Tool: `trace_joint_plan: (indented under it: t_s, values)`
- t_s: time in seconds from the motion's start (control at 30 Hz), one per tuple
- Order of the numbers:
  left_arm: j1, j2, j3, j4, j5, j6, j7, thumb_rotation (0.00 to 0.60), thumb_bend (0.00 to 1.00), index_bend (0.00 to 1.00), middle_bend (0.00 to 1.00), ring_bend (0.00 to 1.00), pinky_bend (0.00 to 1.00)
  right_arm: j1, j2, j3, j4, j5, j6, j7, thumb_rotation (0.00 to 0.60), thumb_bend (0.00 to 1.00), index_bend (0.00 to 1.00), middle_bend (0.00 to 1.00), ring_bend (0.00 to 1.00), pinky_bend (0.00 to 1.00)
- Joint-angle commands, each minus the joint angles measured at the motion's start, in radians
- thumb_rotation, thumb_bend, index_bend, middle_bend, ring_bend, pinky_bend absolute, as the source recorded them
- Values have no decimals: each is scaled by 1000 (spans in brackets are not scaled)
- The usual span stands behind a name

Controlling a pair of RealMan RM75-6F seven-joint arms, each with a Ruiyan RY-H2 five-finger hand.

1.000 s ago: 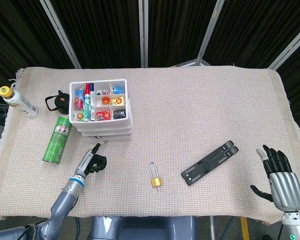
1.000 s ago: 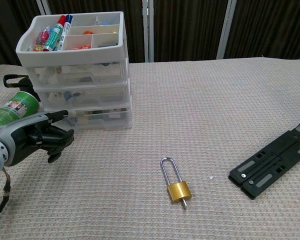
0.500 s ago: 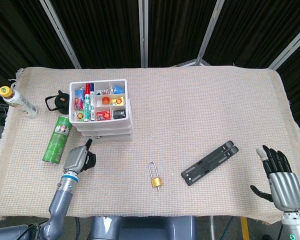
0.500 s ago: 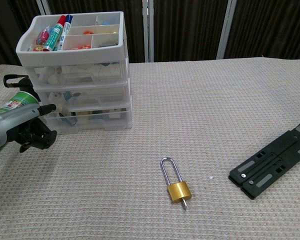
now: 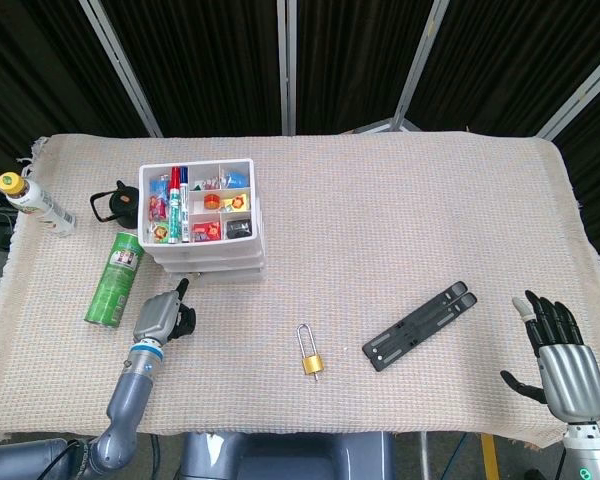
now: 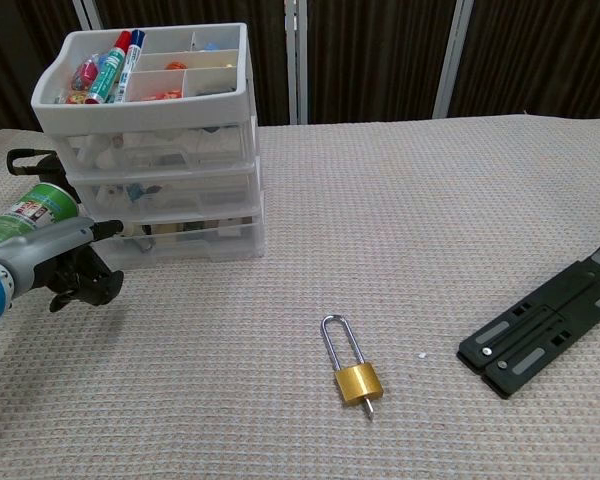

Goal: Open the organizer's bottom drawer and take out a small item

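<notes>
The organizer (image 6: 155, 150) stood at the counter's (image 5: 400, 230) left rear, its bottom drawer (image 6: 185, 238) closed. The left hand (image 6: 65, 265) lay just left of that drawer's front, fingers curled in on nothing, one fingertip (image 6: 113, 229) pointing at the drawer face. The right hand (image 5: 560, 365) hovered off the counter's near right corner, well apart, its fingers spread and empty.

My left hand (image 5: 163, 318) has a grey shell, black fingers and a blue wrist band; my right hand (image 5: 560, 362) is silver-backed with black fingers.

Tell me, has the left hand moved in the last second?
Yes. The left hand has shifted left, toward the green can, and now sits at the left end of the organizer's bottom drawer.
</notes>
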Motion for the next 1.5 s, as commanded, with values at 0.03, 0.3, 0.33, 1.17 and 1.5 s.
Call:
trace_joint_plan:
  t_s: [0.03, 0.3, 0.33, 1.17, 1.5]
  values:
    - [0, 11, -7, -24, -24, -16, -16, 600, 701, 203, 851, 842, 765, -1, 1, 1, 0, 0, 2, 0, 600, 0, 0, 0, 0, 0]
    - [16, 47, -13, -79, -18, -20, -72, 600, 703, 384, 862, 848, 770, -1, 0, -2, -2, -4, 1, -2, 600, 0, 0, 0, 0, 0]
    - [20, 54, -15, -91, -23, -26, -85, 600, 704, 393, 862, 849, 770, -1, -1, -2, -1, -4, 1, -3, 600, 0, 0, 0, 0, 0]
    - [56, 200, 95, -209, 92, -97, -170, 600, 703, 431, 863, 848, 770, -4, -6, -7, -6, -9, -1, -22, 600, 0, 0, 0, 0, 0]
    - [62, 216, 103, -212, 143, -81, -190, 600, 627, 250, 863, 848, 770, -4, -4, -6, -8, -8, -2, -22, 600, 0, 0, 0, 0, 0]
